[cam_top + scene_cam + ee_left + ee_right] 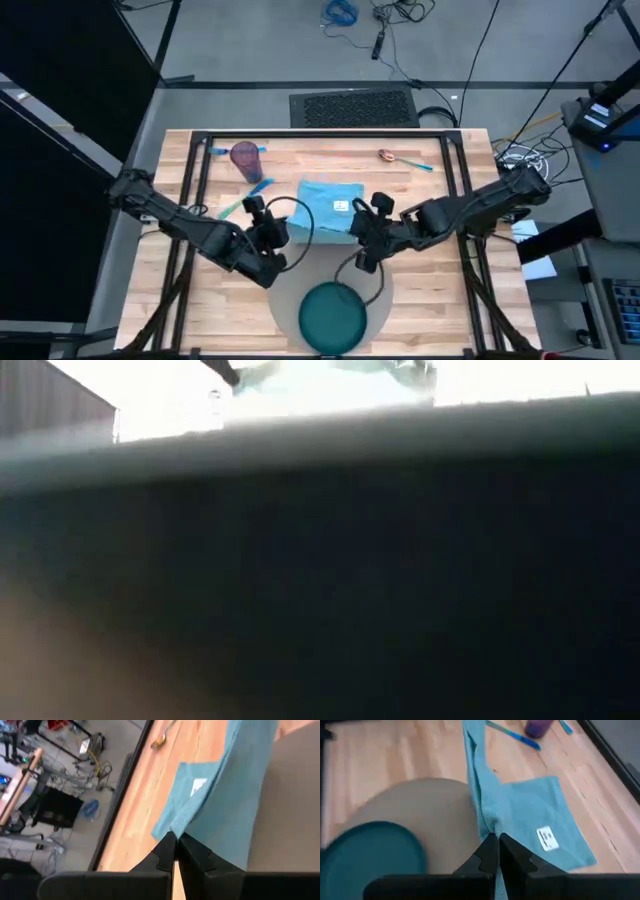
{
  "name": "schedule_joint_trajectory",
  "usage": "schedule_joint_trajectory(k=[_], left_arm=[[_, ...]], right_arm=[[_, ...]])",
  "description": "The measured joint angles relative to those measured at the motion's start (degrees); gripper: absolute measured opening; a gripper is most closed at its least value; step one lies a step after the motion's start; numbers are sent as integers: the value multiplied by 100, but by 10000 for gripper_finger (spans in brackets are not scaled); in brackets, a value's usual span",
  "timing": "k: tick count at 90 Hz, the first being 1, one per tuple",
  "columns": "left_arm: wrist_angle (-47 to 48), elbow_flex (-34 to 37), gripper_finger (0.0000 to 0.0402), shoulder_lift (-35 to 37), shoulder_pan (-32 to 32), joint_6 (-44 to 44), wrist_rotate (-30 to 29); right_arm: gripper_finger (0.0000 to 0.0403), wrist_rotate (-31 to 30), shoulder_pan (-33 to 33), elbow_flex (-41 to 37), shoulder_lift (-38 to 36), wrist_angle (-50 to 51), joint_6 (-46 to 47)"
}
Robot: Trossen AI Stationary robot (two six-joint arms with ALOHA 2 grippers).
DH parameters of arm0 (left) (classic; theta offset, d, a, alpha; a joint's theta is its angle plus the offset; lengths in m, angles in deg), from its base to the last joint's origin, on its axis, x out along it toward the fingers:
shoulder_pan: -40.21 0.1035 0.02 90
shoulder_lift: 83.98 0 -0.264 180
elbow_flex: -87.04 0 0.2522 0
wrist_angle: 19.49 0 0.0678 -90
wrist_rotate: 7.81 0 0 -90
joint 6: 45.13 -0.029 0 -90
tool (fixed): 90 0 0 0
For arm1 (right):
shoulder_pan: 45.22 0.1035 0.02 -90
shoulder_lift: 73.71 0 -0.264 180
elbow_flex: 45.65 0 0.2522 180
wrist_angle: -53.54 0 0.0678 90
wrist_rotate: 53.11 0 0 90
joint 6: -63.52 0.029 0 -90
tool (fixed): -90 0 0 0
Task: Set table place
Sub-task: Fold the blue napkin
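Claws from both arms meet over the middle of the bench (420, 290), each pinched on the light blue napkin (330, 208). The left claw (175, 851) has its fingers pressed together on one corner of the cloth, and the right claw (496, 851) is clamped the same way on another corner, so the near edge is lifted while the far part with its white tag lies flat on the wood. Just beside the napkin, toward the bench's near edge, lies the round grey placemat (420, 802) with the dark teal plate (335, 318) on it. Farther back stand a purple cup (246, 157) and a spoon (390, 156). The low view is blocked by something dark.
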Motion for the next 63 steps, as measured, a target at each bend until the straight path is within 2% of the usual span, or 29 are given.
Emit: schedule_joint_trajectory(k=[24, 36, 63], left_arm=[[-141, 527, 0, -4, 308, 82, 98], [-643, 715, 0, -4, 517, -545, 95], [-1148, 821, 0, -2, 1199, -1555, 88]], right_arm=[[0, 187, -449, -2, 294, 350, -6], [0, 370, -730, -2, 296, 539, -128], [0, 720, -1484, -2, 270, 764, -584]])
